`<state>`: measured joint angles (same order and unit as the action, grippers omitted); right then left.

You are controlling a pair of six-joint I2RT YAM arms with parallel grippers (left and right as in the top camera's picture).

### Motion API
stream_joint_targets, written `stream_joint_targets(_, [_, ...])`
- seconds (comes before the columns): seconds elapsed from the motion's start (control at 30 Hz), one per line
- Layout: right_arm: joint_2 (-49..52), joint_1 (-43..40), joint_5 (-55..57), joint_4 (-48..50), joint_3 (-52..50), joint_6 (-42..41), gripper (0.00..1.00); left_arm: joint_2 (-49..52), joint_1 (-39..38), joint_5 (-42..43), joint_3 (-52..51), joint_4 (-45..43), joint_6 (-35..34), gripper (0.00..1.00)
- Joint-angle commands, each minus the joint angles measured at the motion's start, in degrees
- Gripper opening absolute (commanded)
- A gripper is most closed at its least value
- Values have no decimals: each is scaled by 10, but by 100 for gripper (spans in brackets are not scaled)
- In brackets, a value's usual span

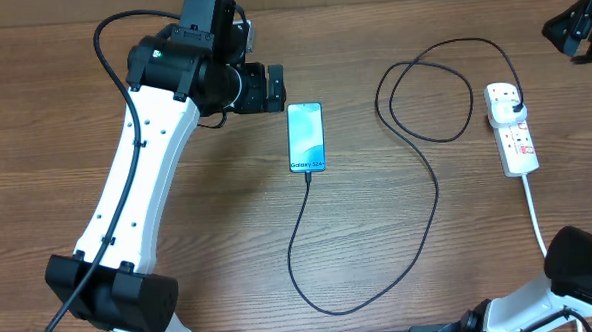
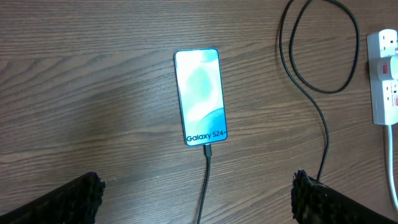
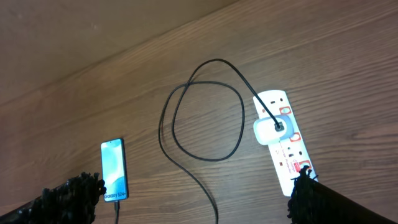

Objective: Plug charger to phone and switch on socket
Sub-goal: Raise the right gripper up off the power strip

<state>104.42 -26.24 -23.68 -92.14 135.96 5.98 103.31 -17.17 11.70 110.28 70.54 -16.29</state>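
- Overhead: a slim cyan-screened smartphone [image 1: 306, 138] lies flat on the brown wooden table [image 1: 229, 239]. The thin black charger cable [image 1: 432, 190] meets its near end and loops right to the white oblong power strip [image 1: 515, 136].
- My left gripper [image 2: 196, 190], beside the phone, is spread wide and holds nothing.
- My right gripper [image 3: 196, 186], near the strip, gapes wide too.

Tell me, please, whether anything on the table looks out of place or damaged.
Nothing stands out. The phone lies flat with the charger in its lower end; its slack crosses itself in one loose loop before the socket. No spill or damage shows.
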Motion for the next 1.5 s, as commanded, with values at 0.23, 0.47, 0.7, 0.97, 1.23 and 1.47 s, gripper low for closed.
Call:
stream_joint_targets(0.23, [-4,-1,1,1,1,-2,100,5,3,-3,1,-1,9,100])
stream_joint_targets(0.47, [-4,-1,1,1,1,-2,100,5,3,-3,1,-1,9,100])
stream_joint_targets(0.7, [-4,-1,1,1,1,-2,100,5,3,-3,1,-1,9,100])
stream_joint_targets(0.97, [-4,-1,1,1,1,-2,100,5,3,-3,1,-1,9,100])
stream_joint_targets(1.23, [-4,-1,1,1,1,-2,100,5,3,-3,1,0,9,100])
stream_joint_targets(1.47, [-4,-1,1,1,1,-2,100,6,-7,-69,-6,-2,9,100])
